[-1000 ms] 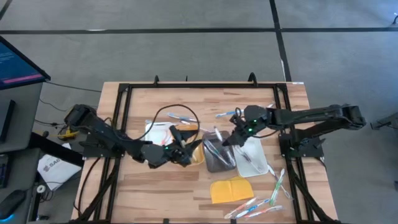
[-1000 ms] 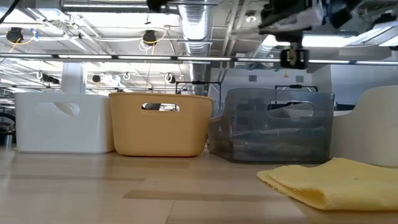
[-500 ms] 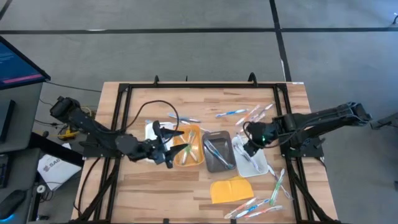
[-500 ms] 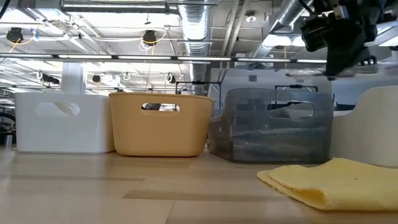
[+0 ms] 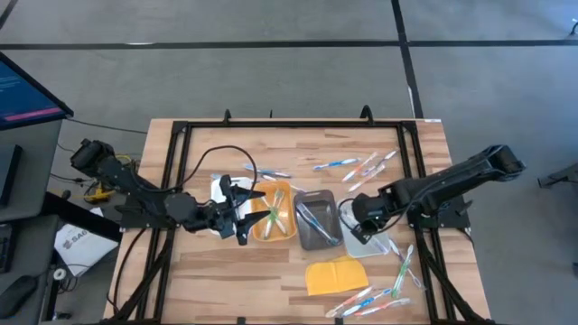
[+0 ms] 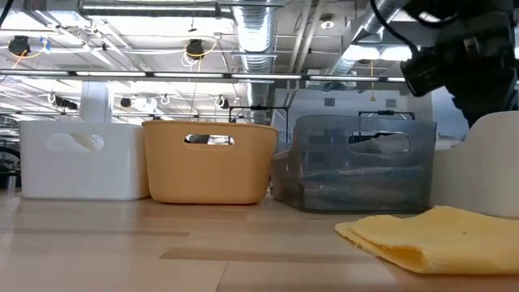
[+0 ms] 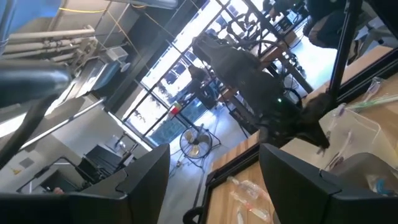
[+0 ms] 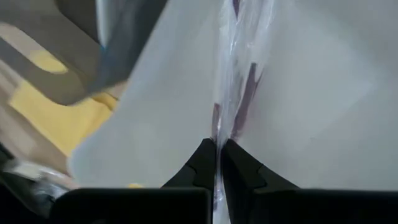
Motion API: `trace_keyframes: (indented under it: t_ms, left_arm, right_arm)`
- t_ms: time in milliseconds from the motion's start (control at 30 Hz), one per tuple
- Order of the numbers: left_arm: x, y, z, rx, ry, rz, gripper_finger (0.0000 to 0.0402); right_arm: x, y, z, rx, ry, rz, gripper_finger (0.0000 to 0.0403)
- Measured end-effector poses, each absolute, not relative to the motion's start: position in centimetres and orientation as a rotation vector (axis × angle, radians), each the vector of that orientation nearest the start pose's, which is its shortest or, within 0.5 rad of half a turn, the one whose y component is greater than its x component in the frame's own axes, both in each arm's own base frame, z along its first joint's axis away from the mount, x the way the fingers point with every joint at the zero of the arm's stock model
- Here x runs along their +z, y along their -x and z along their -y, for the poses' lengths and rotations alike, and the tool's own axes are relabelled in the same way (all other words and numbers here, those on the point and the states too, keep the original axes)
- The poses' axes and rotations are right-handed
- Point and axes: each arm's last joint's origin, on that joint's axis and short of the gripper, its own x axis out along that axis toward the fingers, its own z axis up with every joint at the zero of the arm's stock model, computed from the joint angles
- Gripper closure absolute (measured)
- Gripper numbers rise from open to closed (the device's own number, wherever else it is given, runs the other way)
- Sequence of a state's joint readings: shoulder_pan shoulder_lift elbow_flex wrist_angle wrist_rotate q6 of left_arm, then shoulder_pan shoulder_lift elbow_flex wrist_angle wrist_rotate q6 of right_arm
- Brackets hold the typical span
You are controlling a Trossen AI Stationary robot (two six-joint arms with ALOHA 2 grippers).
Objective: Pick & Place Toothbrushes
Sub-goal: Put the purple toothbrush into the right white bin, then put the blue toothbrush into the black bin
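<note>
Four trays stand in a row: white, orange, grey and a second white one. My right gripper points down into that right-hand white tray, shut on a clear-wrapped toothbrush with a dark purple handle. My left gripper hovers open and bare over the left rim of the orange tray; its fingers stand wide apart. Loose toothbrushes lie on the table at the far side and near right. My right gripper pinches the wrapped toothbrush between its two fingertips. The fingers come from above, pointing steeply down into the white tray. The brush runs on ahead of the fingers along their line, toward the tray's floor. Whether its far end rests there cannot be told.
A yellow pad lies on the table in front of the grey tray. A black frame rims the table. More wrapped brushes lie at the near right corner. A few brushes lie in the orange tray and in the grey tray.
My right gripper has carried the brush from above the grey tray toward the table's right and near edge. It has sunk and tipped from slanting to steeply downward, into the right white tray. My left gripper has drawn back toward the table's left edge, staying open.
</note>
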State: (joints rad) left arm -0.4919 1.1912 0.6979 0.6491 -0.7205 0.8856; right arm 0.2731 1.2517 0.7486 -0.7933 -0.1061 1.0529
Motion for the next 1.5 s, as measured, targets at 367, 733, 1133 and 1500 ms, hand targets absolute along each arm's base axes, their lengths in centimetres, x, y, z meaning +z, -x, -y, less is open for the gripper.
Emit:
trace_keyframes:
  t_ms: [367,733,1133,1500]
  left_arm:
    - [30.0,-23.4,10.4,0.267,-0.790,0.022,0.0159]
    - [30.0,-23.4,10.3,0.269,-0.790,0.021,0.0159]
    - [30.0,-23.4,10.2,0.276,-0.789,0.019,0.0159]
    - [30.0,-23.4,10.2,0.276,-0.789,0.023,0.0159]
  right_arm:
    - [18.1,-20.8,-4.9,-0.435,-0.784,-1.381,0.0395]
    - [18.2,-21.3,-4.2,-0.432,-0.776,-1.339,0.0366]
    - [19.0,-21.5,-4.4,-0.347,-0.769,-1.352,0.0262]
    - [24.8,-24.2,-4.5,-0.191,-0.579,-1.166,0.0221]
